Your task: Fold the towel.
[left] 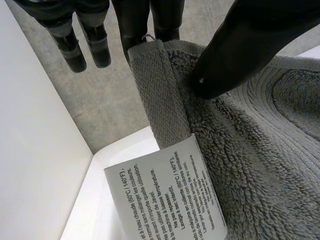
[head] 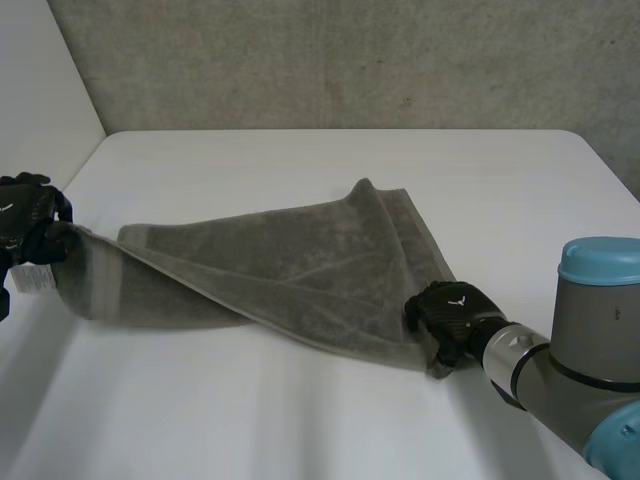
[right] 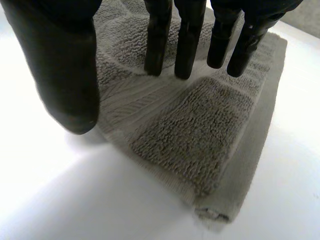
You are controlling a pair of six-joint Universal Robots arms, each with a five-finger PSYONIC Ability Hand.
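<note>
Stretching across the middle of the head view, a grey towel (head: 300,265) lies drawn out on a white table (head: 300,420), from the left edge of the frame down to the lower right. One layer lies over another, and a folded corner peaks near the centre.

At the far left of the frame, the left hand (head: 30,225) grasps the towel's end, holding it a little above the table. In the left wrist view, this hand (left: 250,45) pinches the towel's hemmed edge (left: 260,165) between thumb and fingers. A white care label (left: 170,195) with printed text hangs from the hem just beneath.

At the lower right of the frame, the right hand (head: 450,315) sits on the towel's other end. In the right wrist view, its fingers (right: 187,40) are straight, with their tips on the cloth (right: 200,125). The thumb stands beside the towel's edge over bare table, so the hand is released rather than clenched.

The right arm (head: 590,340), grey with a light-blue cap, enters from the lower right corner. A grey wall (head: 350,60) stands behind the table.
</note>
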